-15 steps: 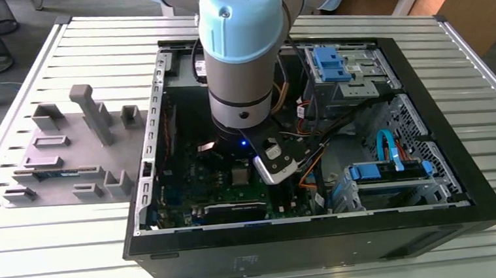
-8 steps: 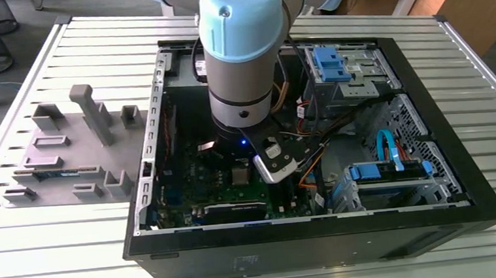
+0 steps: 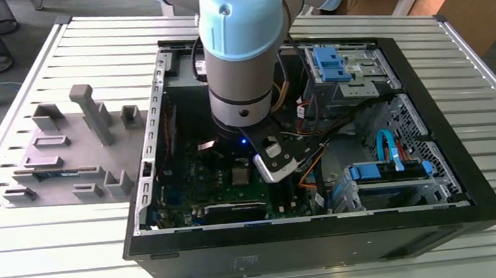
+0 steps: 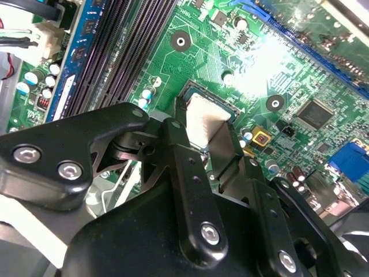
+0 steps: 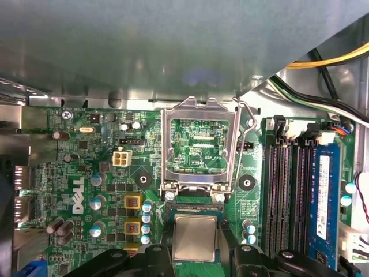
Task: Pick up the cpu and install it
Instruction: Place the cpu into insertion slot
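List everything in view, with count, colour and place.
computer case: one, black, open, on the table
table: one, silver slatted metal, under the case
parts tray: one, grey, exterior view's left of the case
motherboard: one, green, inside the case
load plate: one, silver, swung open on the motherboard
memory stick: one, blue, in a slot
cpu: one, silver, held beside the load plate
robot arm: one, pale blue and grey, over the case
gripper: one, black, shut on the cpu
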### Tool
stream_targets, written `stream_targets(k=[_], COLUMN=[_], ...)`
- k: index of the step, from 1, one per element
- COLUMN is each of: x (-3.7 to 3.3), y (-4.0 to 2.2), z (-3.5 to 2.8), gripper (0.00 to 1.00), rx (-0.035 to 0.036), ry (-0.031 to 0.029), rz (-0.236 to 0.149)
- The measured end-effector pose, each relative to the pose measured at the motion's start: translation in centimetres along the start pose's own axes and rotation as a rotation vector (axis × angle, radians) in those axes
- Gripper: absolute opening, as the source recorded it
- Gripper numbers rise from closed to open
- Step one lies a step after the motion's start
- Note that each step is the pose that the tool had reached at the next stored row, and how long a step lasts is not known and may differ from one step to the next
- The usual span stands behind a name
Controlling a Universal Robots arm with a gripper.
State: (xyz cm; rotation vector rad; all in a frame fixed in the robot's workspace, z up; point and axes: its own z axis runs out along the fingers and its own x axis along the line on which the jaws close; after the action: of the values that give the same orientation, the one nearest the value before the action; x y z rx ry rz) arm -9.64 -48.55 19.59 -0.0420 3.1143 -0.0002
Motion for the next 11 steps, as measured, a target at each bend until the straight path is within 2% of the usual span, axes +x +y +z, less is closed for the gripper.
stream_targets(k=[2, 11], x=[-0.01, 0.02], y=[0.0, 0.0], z=[-0.18, -0.22], gripper=[0.43, 0.42], rx=[-0.0002, -0.0003], ry=[-0.0001, -0.0002], rz=[0.0, 0.0])
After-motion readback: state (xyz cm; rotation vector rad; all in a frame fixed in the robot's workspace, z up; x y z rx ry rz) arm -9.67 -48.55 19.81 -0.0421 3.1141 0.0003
